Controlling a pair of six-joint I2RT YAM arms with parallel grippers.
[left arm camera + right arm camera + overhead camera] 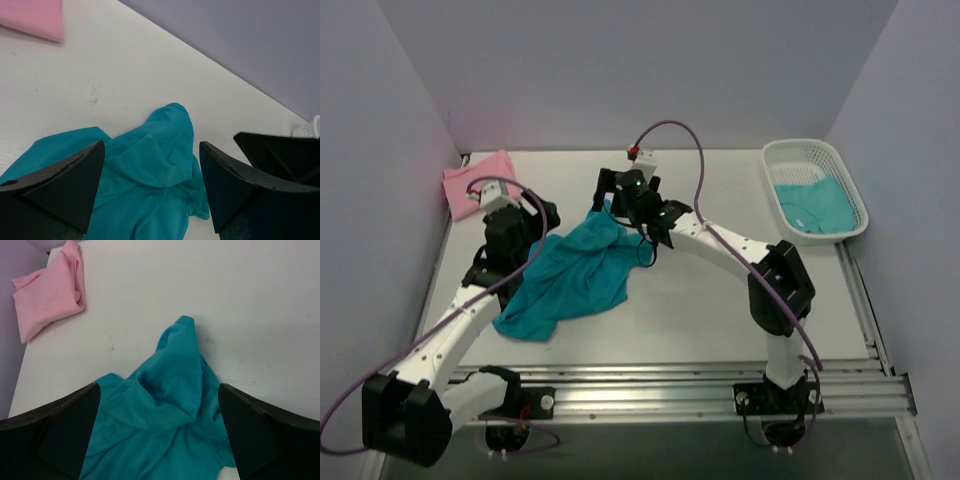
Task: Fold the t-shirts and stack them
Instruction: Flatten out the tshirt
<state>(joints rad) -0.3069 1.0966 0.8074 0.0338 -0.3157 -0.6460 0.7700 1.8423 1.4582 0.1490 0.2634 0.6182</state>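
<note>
Mid-table, crumpled teal t-shirt (575,275) below left end effector (151,146) and right end effector (158,386); both spread, empty.

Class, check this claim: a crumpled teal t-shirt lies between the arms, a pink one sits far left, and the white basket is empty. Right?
Wrong only about the white basket: the top external view shows a teal t-shirt lying in it. The rest stands.

Bright, even, diffuse lighting; soft faint shadows beside the crumpled teal cotton t-shirt (570,280); sharp focus throughout.
</note>
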